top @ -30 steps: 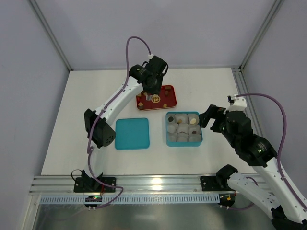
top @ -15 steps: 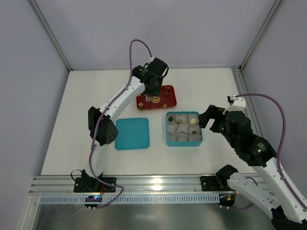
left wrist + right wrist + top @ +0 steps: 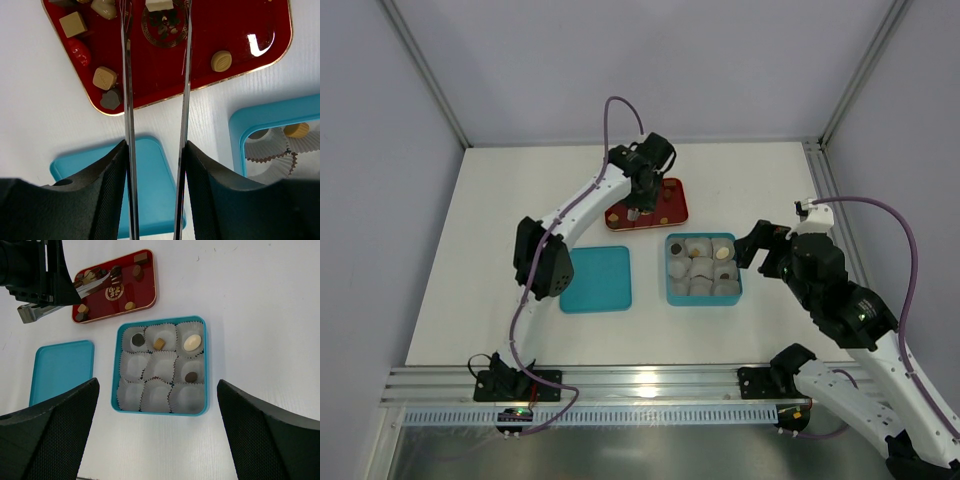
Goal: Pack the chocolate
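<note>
Chocolate (image 3: 104,78) pieces, likely light, hard and slippery, sit on the red tray (image 3: 240,55) under the left hand (image 3: 156,12), whose spread tongs straddle a cream square (image 3: 159,4) best pinched on its flat sides.

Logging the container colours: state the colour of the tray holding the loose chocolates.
The tray is glossy red with a thin gold rim, clearest in the left wrist view.
</note>
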